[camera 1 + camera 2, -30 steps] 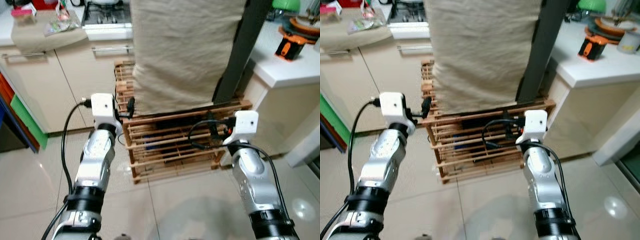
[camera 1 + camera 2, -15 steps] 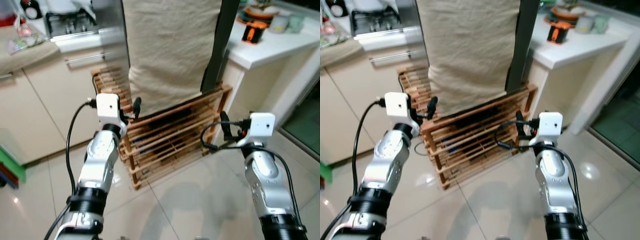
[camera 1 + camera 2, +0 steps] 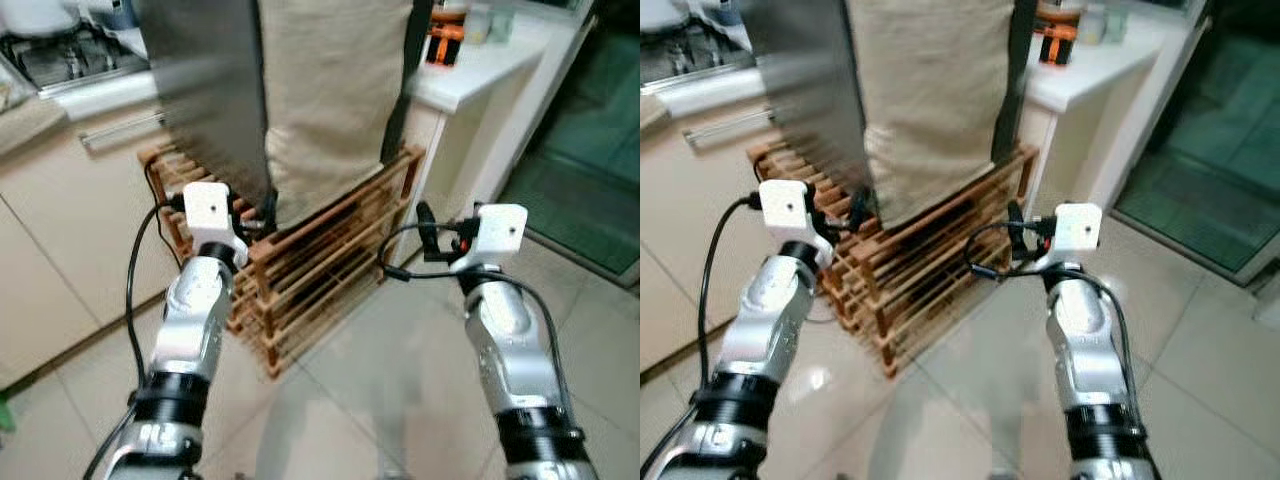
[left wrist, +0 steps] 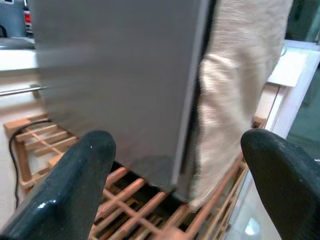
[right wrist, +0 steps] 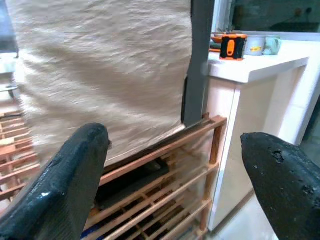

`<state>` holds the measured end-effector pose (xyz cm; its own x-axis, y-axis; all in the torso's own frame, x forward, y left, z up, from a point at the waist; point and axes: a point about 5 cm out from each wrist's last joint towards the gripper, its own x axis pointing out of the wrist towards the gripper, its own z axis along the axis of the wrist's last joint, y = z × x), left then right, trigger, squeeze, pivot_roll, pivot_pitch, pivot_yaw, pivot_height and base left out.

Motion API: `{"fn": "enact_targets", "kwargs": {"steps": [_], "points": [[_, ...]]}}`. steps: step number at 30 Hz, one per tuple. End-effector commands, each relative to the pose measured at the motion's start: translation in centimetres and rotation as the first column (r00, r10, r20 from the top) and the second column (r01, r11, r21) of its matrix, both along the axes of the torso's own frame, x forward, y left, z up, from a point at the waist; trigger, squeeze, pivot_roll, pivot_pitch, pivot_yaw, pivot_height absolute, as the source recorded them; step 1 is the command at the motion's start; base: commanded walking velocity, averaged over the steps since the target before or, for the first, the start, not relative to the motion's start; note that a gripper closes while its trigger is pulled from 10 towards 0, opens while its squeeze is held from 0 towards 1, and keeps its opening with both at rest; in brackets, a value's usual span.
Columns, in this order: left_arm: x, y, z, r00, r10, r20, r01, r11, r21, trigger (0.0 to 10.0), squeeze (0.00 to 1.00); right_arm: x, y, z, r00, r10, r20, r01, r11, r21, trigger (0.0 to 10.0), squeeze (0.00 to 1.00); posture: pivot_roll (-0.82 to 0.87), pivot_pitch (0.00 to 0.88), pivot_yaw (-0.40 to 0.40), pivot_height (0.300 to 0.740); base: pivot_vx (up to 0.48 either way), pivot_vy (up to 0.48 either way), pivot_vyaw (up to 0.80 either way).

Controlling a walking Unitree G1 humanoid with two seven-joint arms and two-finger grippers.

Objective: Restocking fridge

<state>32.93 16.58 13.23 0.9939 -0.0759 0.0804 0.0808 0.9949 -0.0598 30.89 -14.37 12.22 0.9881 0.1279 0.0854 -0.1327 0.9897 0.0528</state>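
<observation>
Both end effectors raised, open, nr rack

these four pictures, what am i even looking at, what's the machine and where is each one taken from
It is a walking humanoid robot in a kitchen, sent to restock a fridge. Two pictures come from cameras in its head, looking down at its own silver arms. The left pincer and the right pincer are both raised in front of it, open and holding nothing.

The other two pictures come from a camera on each wrist, looking out between that pincer's two black fingers, the dark blobs at the sides.

Ahead stands a tall grey fridge draped with a beige cloth, resting on a slatted wooden rack on the tiled floor. To the right, a white counter carries an orange and black object and cups.
</observation>
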Motion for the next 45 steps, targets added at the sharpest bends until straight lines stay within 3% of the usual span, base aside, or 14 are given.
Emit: {"fn": "enact_targets", "kwargs": {"steps": [1, 15, 24, 28, 29, 30, 31, 32, 33, 35, 36, 40, 45], "points": [[0.3, -1.5, 0.5, 0.999, -0.043, 0.022, 0.043, 0.999, -0.003, 10.0, 0.0, 0.3, -1.5, 0.4, 0.999, -0.037, 0.014, 0.037, 0.999, -0.009, 10.0, 0.0, -0.07, 0.0, -0.009, 0.74, 0.0, 0.48, -0.69], [0.7, -2.7, 1.0, 0.993, -0.112, 0.028, 0.112, 0.994, 0.014, 10.0, 0.0, 0.0, -1.9, 0.2, 0.995, -0.093, 0.024, 0.093, 0.996, 0.009, 10.0, 0.0, -0.08, 0.0, 0.011, 0.74, 0.0, 0.48, -0.69], [0.7, -3.1, 2.5, 0.993, -0.081, 0.086, 0.08, 0.997, 0.012, 10.0, 0.0, 0.1, -2.9, 1.8, 0.985, -0.147, 0.093, 0.151, 0.988, -0.034, 10.0, 0.0, -0.09, 0.0, 0.003, 0.74, 0.0, 0.154, 0.0], [-0.5, -1.2, 2.7, 0.992, -0.061, 0.111, 0.059, 0.998, 0.021, 10.0, 0.0, -1.3, -3.2, 2.3, 0.979, -0.146, 0.145, 0.159, 0.984, -0.083, 10.0, 0.0, -0.08, 0.002, -0.001, 0.74, 0.0, 0.0, 0.0], [-1.4, 0.2, 2.5, 0.992, -0.036, 0.118, 0.033, 0.999, 0.032, 10.0, 0.0, -2.4, -3.5, 1.8, 0.979, -0.147, 0.142, 0.162, 0.982, -0.099, 10.0, 0.0, -0.07, 0.007, -0.004, 0.74, 0.0, 0.0, 0.0], [-1.4, 0.2, 2.5, 0.992, -0.036, 0.118, 0.033, 0.999, 0.032, 10.0, 0.0, -2.4, -3.5, 1.8, 0.979, -0.147, 0.142, 0.162, 0.982, -0.099, 10.0, 0.0, -0.07, 0.007, -0.004, 0.74, 0.0, 0.0, 0.0], [-2.1, 1.1, 2.4, 0.992, -0.02, 0.123, 0.015, 0.999, 0.041, 10.0, 0.0, -3.2, -3.7, 1.6, 0.979, -0.147, 0.139, 0.163, 0.98, -0.11, 10.0, 0.0, -0.07, 0.011, -0.008, 0.74, 0.0, 0.0, 0.0], [-4.2, 3.2, 1.7, 0.994, 0.029, 0.105, -0.038, 0.995, 0.091, 10.0, 0.0, -5.5, -4.6, 0.8, 0.975, -0.184, 0.123, 0.201, 0.969, -0.144, 10.0, 0.0, -0.06, 0.013, -0.016, 0.74, 0.0, 0.0, 0.0], [-4.2, 3.2, 1.7, 0.994, 0.029, 0.105, -0.038, 0.995, 0.091, 10.0, 0.0, -5.5, -4.6, 0.8, 0.975, -0.184, 0.123, 0.201, 0.969, -0.144, 10.0, 0.0, -0.06, 0.013, -0.016, 0.74, 0.0, 0.0, 0.0], [-5.7, 3.7, 1.4, 0.996, 0.045, 0.077, -0.053, 0.993, 0.102, 10.0, 0.0, -6.9, -5.4, 0.7, 0.963, -0.244, 0.112, 0.26, 0.951, -0.169, 10.0, 0.0, -0.05, 0.011, -0.018, 0.74, 0.0, 0.0, 0.0], [-6.3, 3.6, 1.8, 0.995, 0.044, 0.089, -0.048, 0.998, 0.047, 10.0, 1.0, -7.2, -5.7, 1.0, 0.955, -0.275, 0.114, 0.292, 0.939, -0.179, 10.0, 1.0, -0.05, 0.008, -0.022, 0.74, 0.0, 0.0, 0.0], [-7.2, 1.4, 3.2, 0.988, -0.11, 0.108, 0.11, 0.994, 0.007, 10.0, 1.0, -7.7, -6.1, 1.4, 0.94, -0.327, 0.092, 0.337, 0.933, -0.13, 10.0, 1.0, -0.05, 0.0, -0.023, 0.74, 0.0, 0.0, 0.0], [-5.8, 0.0, 3.4, 0.98, -0.17, 0.106, 0.167, 0.985, 0.035, 10.0, 1.0, -6.7, -6.0, 0.9, 0.943, -0.33, 0.049, 0.333, 0.94, -0.073, 10.0, 1.0, -0.05, 0.0, -0.014, 0.74, 0.0, 0.0, 0.0]]}}
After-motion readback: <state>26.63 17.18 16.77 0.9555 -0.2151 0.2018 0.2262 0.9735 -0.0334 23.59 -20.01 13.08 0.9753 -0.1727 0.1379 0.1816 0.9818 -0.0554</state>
